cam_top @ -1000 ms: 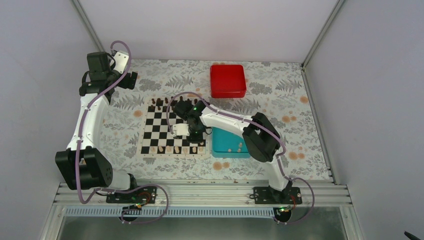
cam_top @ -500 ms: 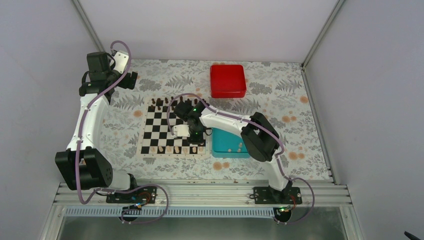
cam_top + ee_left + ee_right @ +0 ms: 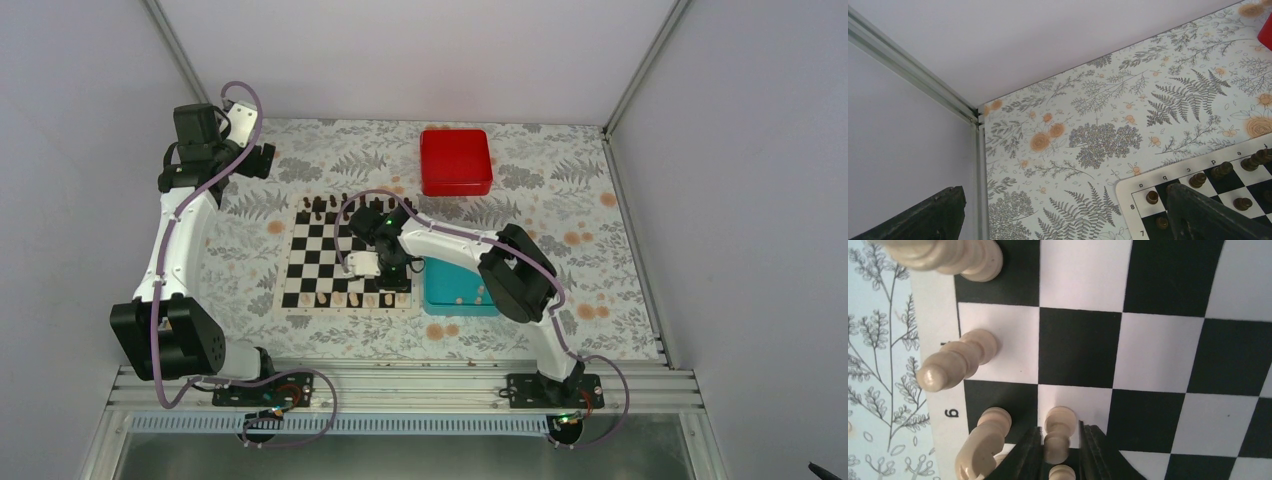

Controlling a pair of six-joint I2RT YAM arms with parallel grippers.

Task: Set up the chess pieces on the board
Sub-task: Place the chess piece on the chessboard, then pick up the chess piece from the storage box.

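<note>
The board (image 3: 330,250) lies mid-table, with pale chess pieces (image 3: 355,298) lined along its near edge and dark ones (image 3: 318,207) along the far edge. My right gripper (image 3: 392,278) is low over the board's near right corner. In the right wrist view it (image 3: 1059,440) is opening around a pale pawn (image 3: 1058,432) that stands on a white square, one finger on each side. Other pale pieces (image 3: 955,362) stand beside it in the edge row. My left gripper (image 3: 1063,200) is open and holds nothing, raised beyond the board's far left corner (image 3: 1133,187).
A teal tray (image 3: 460,285) with a few pale pieces sits right of the board, under the right arm. A red box (image 3: 456,160) stands at the back. Dark pieces (image 3: 1152,196) fill the far left corner. The enclosure walls are close to the left arm.
The right gripper has come down slightly over the board's near right corner. The left arm has not moved.
</note>
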